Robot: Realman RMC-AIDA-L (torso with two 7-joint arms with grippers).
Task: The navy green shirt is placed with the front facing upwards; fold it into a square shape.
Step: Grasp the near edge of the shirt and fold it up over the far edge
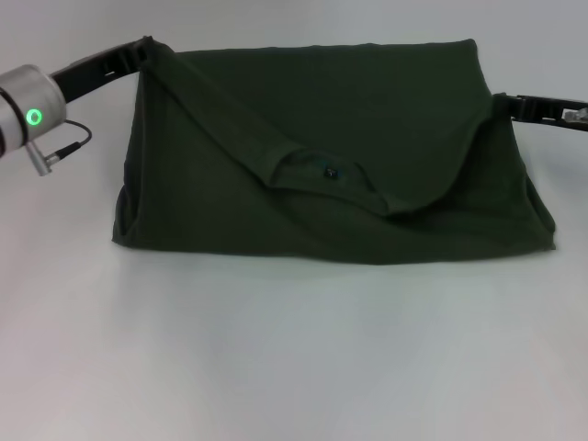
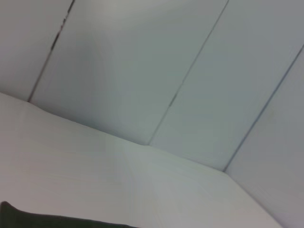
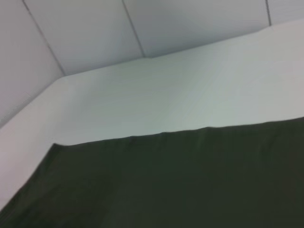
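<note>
**Head view: shirt lies wide between the two arms**

Head view shows the shirt point(image 1: 335, 152) spread on the white table point(image 1: 294, 349) as a broad dark-green block, its long axis running left to right, with a flap folded down over the middle so the collar points toward the robot. The left gripper point(image 1: 138, 53) sits at the far left corner of the cloth, and the right gripper point(image 1: 508, 104) sits at the far right edge, both touching the fabric. Both are nearly closed, and each has cloth in hold.

The block is still wider than deep, so my judgement is that a square calls for bringing one short end over toward the other, along the long axis. Each arm is beside its own end, so neither is clearly nearer. The left wrist view catches only a sliver of cloth; the right wrist view looks across the far edge.
</note>
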